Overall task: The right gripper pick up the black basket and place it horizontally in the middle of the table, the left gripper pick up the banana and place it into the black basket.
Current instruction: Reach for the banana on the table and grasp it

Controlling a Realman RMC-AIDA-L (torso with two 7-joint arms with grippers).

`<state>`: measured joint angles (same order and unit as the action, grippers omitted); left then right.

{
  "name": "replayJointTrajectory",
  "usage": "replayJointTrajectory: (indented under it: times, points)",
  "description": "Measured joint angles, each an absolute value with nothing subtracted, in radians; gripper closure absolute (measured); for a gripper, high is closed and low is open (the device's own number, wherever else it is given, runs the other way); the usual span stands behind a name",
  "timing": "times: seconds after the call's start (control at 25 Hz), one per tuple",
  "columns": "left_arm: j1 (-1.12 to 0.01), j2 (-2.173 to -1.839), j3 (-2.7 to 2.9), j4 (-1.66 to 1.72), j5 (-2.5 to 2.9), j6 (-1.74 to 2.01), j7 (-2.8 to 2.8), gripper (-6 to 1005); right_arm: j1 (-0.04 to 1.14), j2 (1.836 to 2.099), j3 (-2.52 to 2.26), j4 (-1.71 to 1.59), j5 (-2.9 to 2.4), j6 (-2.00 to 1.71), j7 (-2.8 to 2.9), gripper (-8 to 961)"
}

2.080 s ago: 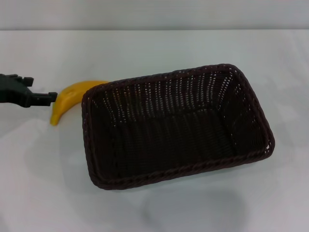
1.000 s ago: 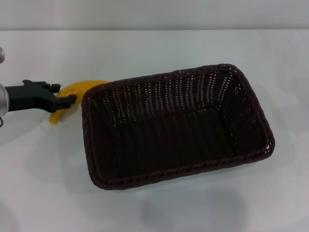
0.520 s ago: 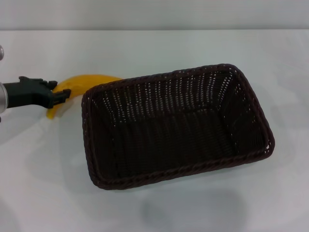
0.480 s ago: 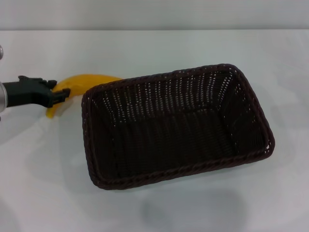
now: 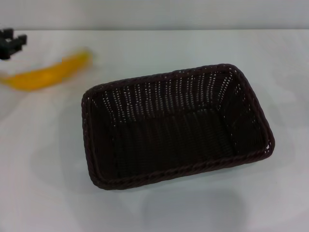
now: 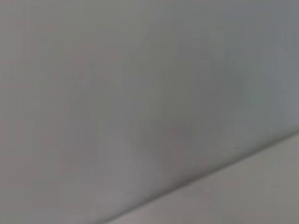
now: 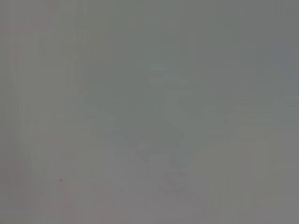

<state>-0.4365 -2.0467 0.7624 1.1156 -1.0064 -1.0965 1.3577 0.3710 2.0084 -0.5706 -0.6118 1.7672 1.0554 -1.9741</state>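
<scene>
Black wicker basket (image 5: 176, 125) sits mid-table (image 5: 159, 48); the banana (image 5: 46, 75), blurred, lies apart at its far left, near the left gripper (image 5: 10, 42) — grip state unclear.

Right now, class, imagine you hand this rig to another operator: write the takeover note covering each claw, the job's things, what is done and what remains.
Left claw: at the table's far left edge, beside the banana; grip unclear.
Right claw: out of view.
Large dark woven wicker basket: empty, mid-table on the plain white table.
Curved yellow banana: far left, outside the basket, apart from its rim.
Done: basket placed.
Left: get the banana into the basket.
</scene>
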Motion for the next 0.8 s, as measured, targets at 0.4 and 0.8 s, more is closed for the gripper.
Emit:
replayJointTrajectory:
  times: [0.4,0.8]
  points:
    - [-0.414,-2.045,0.765,1.27,-0.977,-1.179,1.23,835,0.374,2.01,-0.571,-0.607,1.765,1.059,-1.98,330]
    - [-0.43,-2.052,0.771,1.279,-0.728,-1.23,0.948,757,0.366,2.01,-0.571,-0.606,1.762,1.069,-1.982,330]
